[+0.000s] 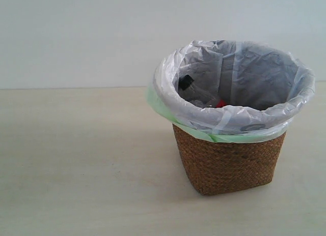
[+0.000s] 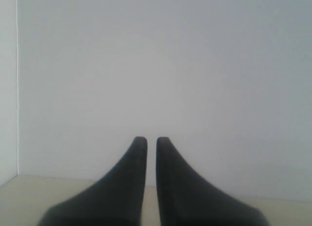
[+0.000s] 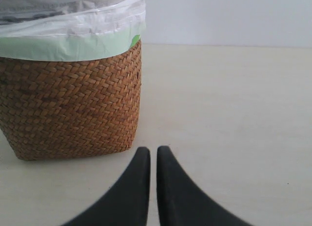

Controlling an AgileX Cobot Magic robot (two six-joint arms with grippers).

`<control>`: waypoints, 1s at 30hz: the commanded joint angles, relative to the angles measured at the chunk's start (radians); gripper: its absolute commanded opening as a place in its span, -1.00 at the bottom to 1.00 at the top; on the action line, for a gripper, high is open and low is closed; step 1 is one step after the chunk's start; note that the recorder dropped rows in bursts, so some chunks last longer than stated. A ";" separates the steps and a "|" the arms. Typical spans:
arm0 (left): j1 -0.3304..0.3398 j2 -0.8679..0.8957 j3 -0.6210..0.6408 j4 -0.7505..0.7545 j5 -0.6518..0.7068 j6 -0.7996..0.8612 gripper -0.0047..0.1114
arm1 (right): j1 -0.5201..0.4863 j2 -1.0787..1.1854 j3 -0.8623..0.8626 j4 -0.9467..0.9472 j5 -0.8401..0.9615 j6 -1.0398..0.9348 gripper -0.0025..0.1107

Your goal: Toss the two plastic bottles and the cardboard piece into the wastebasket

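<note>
The brown wicker wastebasket [image 1: 229,162] stands on the table at the right of the exterior view, lined with a white and pale green plastic bag [image 1: 232,121]. Inside it I see the black cap [image 1: 185,82] and a bit of red label [image 1: 220,103] of one bottle. The green-capped bottle and the cardboard piece are hidden. Neither arm shows in the exterior view. My left gripper [image 2: 151,141] is shut with nothing between its fingers, facing a bare wall. My right gripper [image 3: 153,150] is shut and empty, low over the table beside the wastebasket [image 3: 73,104].
A pale wooden table [image 1: 76,159] runs under the basket, with a plain white wall [image 1: 76,37] behind it. In the left wrist view a wall corner [image 2: 17,89] shows to one side.
</note>
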 commanded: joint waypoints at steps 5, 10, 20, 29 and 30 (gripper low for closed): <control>0.003 -0.001 0.133 0.169 -0.113 -0.177 -0.81 | 0.001 -0.006 -0.001 -0.008 -0.009 -0.003 -0.91; 0.003 -0.001 0.133 0.169 -0.011 -0.168 -0.81 | 0.001 -0.006 -0.001 -0.008 -0.009 -0.003 -0.91; 0.003 -0.001 0.133 0.210 0.310 -0.030 -0.81 | 0.001 -0.006 -0.001 -0.008 -0.009 -0.003 -0.91; 0.003 -0.001 0.133 0.210 0.308 -0.043 -0.81 | 0.001 -0.006 -0.001 -0.008 -0.009 -0.003 -0.91; 0.003 -0.001 0.133 0.210 0.308 -0.043 -0.81 | 0.001 -0.006 -0.001 -0.008 -0.009 -0.003 -0.91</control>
